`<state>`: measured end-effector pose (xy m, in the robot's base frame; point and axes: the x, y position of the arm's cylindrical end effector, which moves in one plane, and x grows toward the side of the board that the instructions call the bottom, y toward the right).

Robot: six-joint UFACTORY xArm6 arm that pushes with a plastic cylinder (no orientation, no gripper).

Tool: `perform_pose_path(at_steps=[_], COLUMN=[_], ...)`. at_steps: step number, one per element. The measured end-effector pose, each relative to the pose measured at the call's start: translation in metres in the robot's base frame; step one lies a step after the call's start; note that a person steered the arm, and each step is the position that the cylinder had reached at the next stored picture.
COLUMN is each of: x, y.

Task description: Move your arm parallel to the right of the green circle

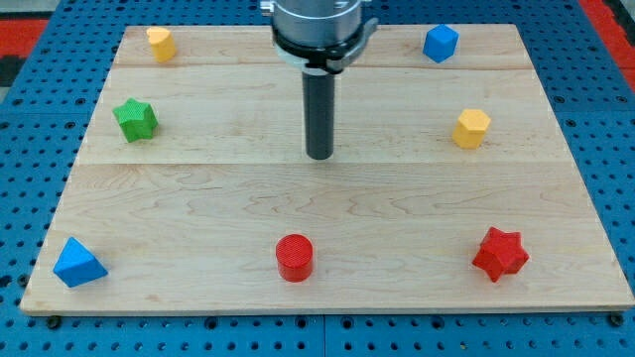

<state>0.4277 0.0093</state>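
No green circle shows on the board. The only green block is a green star (136, 119) at the view's left. My tip (319, 156) is near the board's middle, far to the right of the green star and a little lower than it. It is over bare board and touches no block.
A yellow block (160, 44) lies at the top left, a blue cube (441, 43) at the top right, a yellow hexagon block (472, 128) at the right, a red star (500, 254) at the bottom right, and a blue triangle block (77, 264) at the bottom left. The wooden board (198, 198) rests on a blue pegboard.
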Motion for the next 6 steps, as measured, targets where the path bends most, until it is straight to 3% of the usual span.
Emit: perform_pose_path(at_steps=[1,4,6], x=[-0.024,-0.035,-0.135], y=[0.031,0.054,0.086])
